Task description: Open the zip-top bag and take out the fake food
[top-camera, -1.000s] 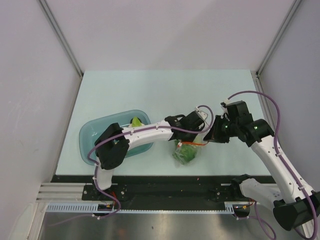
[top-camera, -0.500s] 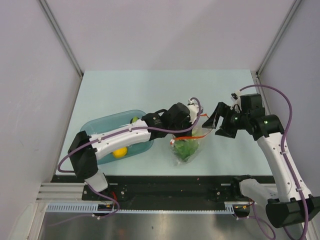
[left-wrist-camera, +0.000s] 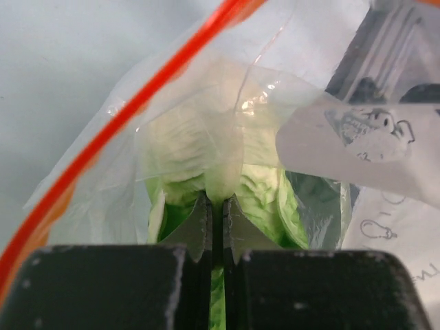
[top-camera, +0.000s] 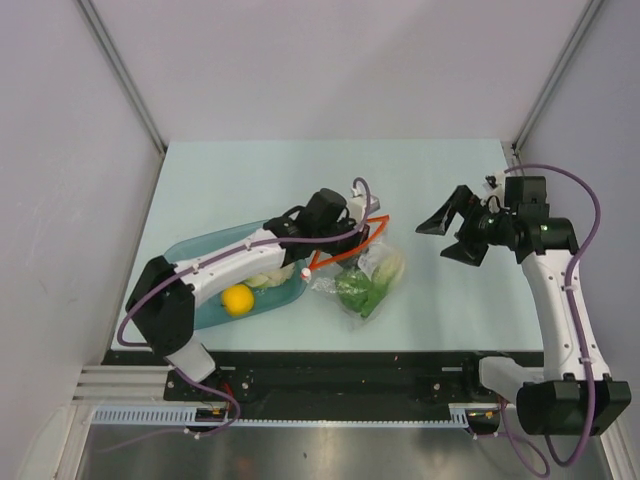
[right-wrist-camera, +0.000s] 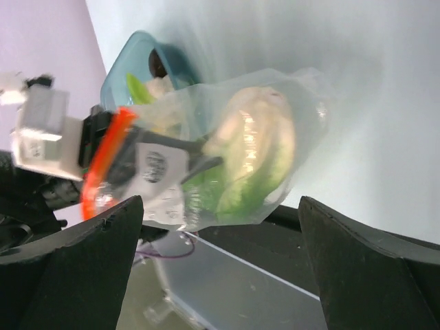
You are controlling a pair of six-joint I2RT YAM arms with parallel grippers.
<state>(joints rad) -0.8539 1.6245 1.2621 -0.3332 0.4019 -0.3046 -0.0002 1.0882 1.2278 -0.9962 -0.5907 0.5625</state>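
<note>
Pale blue-green table (top-camera: pixel 300 180), plain white walls (top-camera: pixel 60 150) on 3 sides. Near the front edge lay the zip-top bag (top-camera: pixel 383 270), just right of the teal tray (top-camera: pixel 183 262) and btwn the two grippers. Its film was clear and crinkly w/ glare spots. A thin red-orange zip strip (left-wrist-camera: pixel 155 86) ran round the mouth, which was pulled open and turned toward the tray side. One face carried a white printed label (right-wrist-camera: pixel 155 165). Inside sat fake food (top-camera: pixel 358 290): a lettuce piece (left-wrist-camera: pixel 265 199), ribbed, bright green at the edges, creamy white toward the middle. Couldn't tell if the bag's far end rested on the table or hung just off it.

In right wrist view the left gripper (left-wrist-camera: pixel 216 214) reached in through the bag mouth, strip looping round it. Its jaws were nearly together, only a sliver of gap, pinching the clear film of the bag. Off to the bag's right, well apart from it, the right gripper (top-camera: pixel 433 240) hung w/ jaws spread wide, nothing in them.

The tray held a round yellow-orange fruit (top-camera: pixel 237 299), a pale piece (top-camera: pixel 263 281) beside it, and a dark piece (right-wrist-camera: pixel 158 65).
</note>
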